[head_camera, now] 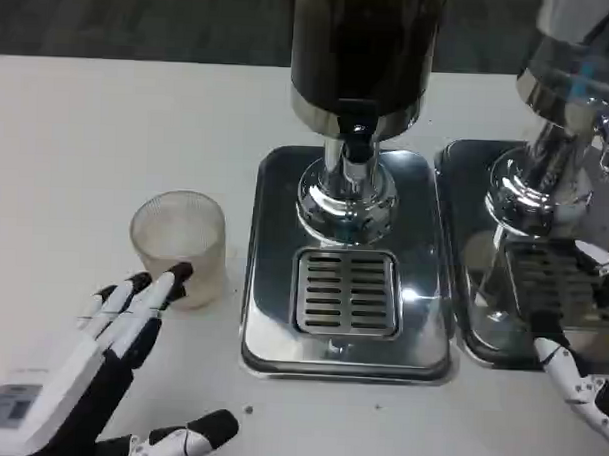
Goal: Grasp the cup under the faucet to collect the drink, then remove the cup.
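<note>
Head view: left hand (100, 366) reaching toward a cup (180, 246) beside the dispenser (358, 60).

The cup is frosted, translucent and upright on the white table (77, 140), left of the dispenser's steel tray (272, 287) and not under the faucet (356, 140). The left hand's fingers are spread and hold nothing; its fingertips (180, 274) lie at the cup's near side, whether touching cannot be told. The slotted grate (346, 292) sits in the tray below the faucet. A second steel dispenser (564, 117) stands at the table's right edge, where the right hand (590, 373) shows partly, fingers apart and holding nothing. Bare table stretches left of the cup and behind it to the far edge.
</note>
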Tool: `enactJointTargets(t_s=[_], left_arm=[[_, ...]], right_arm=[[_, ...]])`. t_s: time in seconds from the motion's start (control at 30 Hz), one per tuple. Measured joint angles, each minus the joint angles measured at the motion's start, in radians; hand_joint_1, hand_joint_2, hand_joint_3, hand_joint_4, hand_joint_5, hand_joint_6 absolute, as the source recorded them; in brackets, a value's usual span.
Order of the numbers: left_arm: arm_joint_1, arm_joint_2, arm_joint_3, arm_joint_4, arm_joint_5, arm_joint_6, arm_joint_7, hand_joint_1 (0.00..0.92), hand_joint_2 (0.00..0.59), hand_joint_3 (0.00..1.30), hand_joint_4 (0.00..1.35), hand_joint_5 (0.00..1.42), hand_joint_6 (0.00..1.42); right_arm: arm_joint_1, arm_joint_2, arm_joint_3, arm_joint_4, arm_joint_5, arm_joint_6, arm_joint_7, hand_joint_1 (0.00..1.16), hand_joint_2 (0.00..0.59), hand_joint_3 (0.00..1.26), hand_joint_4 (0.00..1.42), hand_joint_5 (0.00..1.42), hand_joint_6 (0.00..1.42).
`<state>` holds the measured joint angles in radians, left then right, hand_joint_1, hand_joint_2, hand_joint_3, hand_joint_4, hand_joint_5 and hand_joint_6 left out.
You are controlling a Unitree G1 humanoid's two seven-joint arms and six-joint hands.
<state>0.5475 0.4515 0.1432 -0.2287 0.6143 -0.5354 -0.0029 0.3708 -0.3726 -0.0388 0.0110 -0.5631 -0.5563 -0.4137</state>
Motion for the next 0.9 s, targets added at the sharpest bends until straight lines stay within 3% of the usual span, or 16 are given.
enactJointTargets(t_s=[0.53, 0.9], left_arm=[[0.009, 0.0, 0.0, 0.007, -0.016, -0.006, 0.031, 0.0, 0.081, 0.0, 0.0, 0.0, 0.0], [-0.029, 0.001, 0.036, 0.082, -0.091, -0.086, 0.097, 0.0, 0.061, 0.0, 0.0, 0.0, 0.0]], right_arm=[[-0.001, 0.001, -0.001, 0.0, 0.002, 0.0, 0.015, 0.38, 0.393, 0.28, 0.24, 0.27, 0.4], [-0.001, 0.015, 0.0, -0.012, 0.0, 0.015, 0.029, 0.38, 0.391, 0.28, 0.26, 0.28, 0.42]])
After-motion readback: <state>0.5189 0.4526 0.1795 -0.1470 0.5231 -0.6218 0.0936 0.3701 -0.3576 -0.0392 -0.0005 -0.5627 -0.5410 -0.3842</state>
